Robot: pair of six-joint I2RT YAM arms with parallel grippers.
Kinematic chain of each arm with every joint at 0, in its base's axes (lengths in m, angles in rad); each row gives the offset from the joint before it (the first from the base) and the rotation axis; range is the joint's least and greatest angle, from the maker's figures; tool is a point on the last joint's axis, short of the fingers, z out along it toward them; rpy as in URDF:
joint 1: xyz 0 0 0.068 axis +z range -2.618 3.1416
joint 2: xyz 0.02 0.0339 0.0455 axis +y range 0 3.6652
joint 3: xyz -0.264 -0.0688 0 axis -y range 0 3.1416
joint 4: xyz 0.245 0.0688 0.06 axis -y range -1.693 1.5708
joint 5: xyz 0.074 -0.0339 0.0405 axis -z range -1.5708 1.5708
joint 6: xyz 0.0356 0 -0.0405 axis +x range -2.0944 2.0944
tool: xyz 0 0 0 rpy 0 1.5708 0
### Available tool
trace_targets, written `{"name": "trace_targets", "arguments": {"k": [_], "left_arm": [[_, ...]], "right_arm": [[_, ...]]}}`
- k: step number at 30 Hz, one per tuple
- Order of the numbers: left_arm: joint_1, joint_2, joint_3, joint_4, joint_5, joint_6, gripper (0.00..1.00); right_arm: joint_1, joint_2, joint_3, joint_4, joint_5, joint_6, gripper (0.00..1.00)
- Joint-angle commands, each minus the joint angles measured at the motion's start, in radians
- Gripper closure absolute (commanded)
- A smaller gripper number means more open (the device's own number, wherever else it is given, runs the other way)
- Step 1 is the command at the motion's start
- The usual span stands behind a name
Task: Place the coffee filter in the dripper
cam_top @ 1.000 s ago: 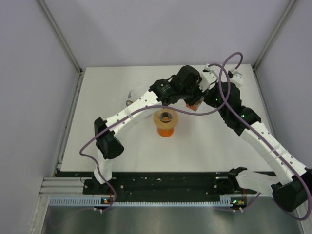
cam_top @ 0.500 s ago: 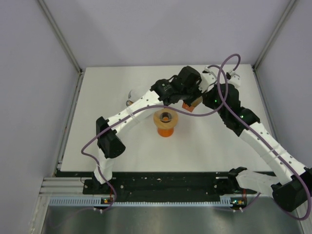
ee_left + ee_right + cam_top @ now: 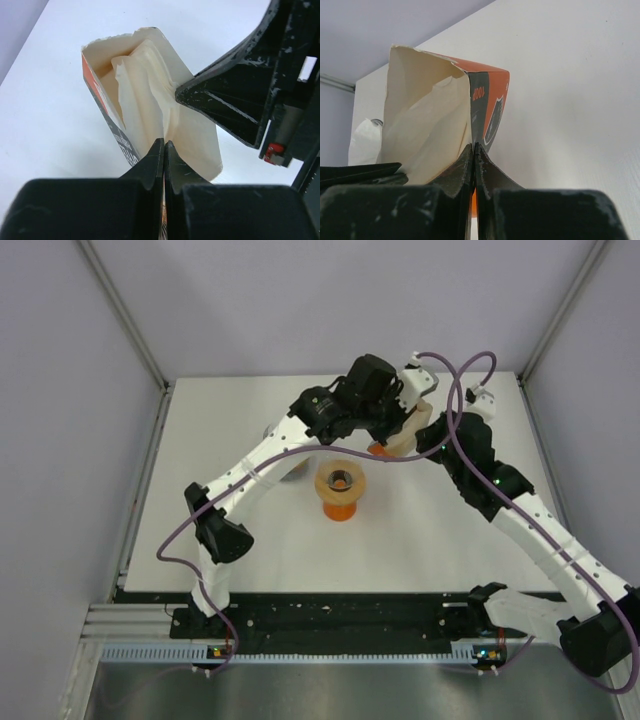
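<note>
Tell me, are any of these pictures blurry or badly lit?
Top view: sharp, evenly lit, faint shadows on the table. Left wrist view: left hand dark, little detail; filter box crisp. Right wrist view: right hand dark too, filter box lettering readable.

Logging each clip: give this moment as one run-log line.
left gripper: shut on coffee filter in box | right gripper: shut on box wall | dripper: apart

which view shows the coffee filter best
Left wrist: it looks straight into the open box at the coffee filter. Right wrist shows mostly the box itself; top external, only a beige scrap between arms.
</note>
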Motion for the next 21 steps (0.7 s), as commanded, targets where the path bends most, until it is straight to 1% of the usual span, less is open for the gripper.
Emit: {"name": "trace_targets", "arguments": {"k": [1,4,10,15,21], "left_arm": [[0.003,-0.072,0.043,-0.028,0.079,-0.013,1.0],[0.003,-0.079,0.058,-0.04,0.111,-0.021,1.0],[0.003,-0.098,0.151,-0.113,0.21,-0.035,1.0],[0.008,-0.121,0.123,-0.123,0.133,0.014,1.0],[0.048,-0.157,0.093,-0.119,0.125,0.018,1.0]], "right_arm": [[0.011,0.007,0.003,0.044,0.019,-0.015,1.0],[0.011,0.017,0.006,0.038,0.024,-0.019,1.0],[-0.003,0.045,-0.005,0.01,0.018,-0.032,1.0],[-0.019,0.056,-0.005,0.01,0.004,-0.035,1.0],[-0.091,0.057,-0.034,0.009,-0.043,-0.042,1.0]]}}
